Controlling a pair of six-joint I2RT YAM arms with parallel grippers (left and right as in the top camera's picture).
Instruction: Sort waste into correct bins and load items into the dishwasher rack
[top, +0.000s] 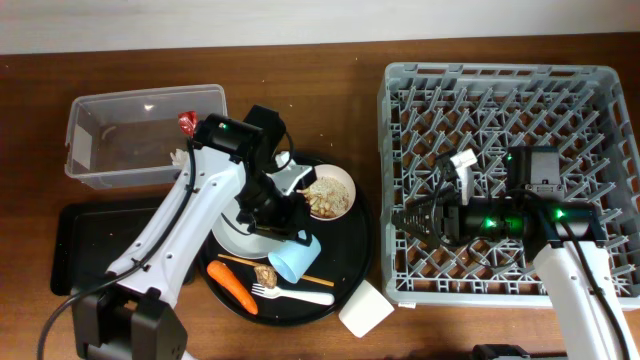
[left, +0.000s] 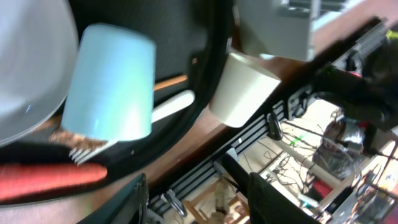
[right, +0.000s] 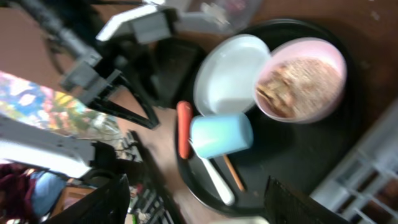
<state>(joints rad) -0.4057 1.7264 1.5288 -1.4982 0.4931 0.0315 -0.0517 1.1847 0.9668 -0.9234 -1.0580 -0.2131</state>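
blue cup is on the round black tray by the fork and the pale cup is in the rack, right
No: the overhead view shows the pale cup on the table beside the rack, not in it. The blue cup part is right.

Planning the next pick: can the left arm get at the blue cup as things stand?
Probably yes. The left gripper hovers open right by the blue cup, which lies on its side on the round black tray, nothing on top. The white fork lies close beside it.
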